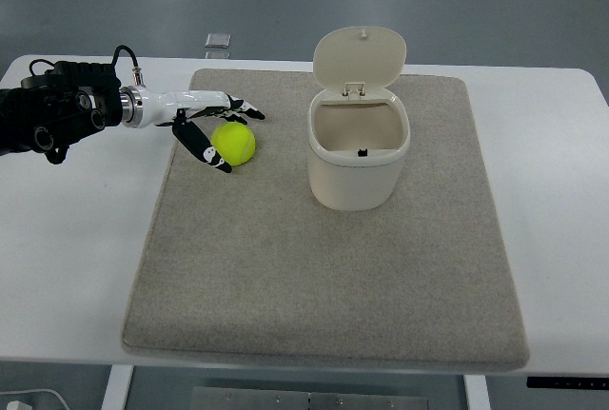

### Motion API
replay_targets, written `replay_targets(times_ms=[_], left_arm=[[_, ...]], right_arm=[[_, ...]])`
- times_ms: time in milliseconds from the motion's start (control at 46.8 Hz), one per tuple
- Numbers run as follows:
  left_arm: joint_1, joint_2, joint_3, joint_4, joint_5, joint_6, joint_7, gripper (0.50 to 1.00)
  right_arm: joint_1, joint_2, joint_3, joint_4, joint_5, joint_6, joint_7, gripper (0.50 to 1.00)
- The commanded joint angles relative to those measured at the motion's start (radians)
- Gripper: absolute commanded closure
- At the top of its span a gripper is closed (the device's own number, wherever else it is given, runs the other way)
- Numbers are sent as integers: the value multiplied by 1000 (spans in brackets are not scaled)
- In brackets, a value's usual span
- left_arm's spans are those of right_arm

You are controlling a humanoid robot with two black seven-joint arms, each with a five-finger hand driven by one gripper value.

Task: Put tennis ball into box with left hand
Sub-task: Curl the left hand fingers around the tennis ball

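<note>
Tennis ball [234, 143] sits on the mat [324, 277], well left of your open-lidded box [358, 158]; your left hand [202, 123] brackets it, fingers [211, 155] spread around, apparently not yet gripping, ready to close.

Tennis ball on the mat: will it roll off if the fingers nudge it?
Probably a little: the tennis ball is round and sits free on the flat mat. Its fuzz and the mat's nap should slow it. The left hand half-surrounds it, fingers spread.
</note>
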Motion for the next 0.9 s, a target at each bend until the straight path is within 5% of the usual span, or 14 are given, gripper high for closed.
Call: replay_targets(times_ms=[0,577,875], left_arm=[[0,0,0,-1,0,10,-2,600],[2,0,2,-12,0,17,0,684],[2,0,2,-12,-2,17,0,902]], right_arm=[[0,0,0,0,0,0,0,562],[0,0,0,0,0,0,0,562],[0,0,0,0,0,0,0,562]])
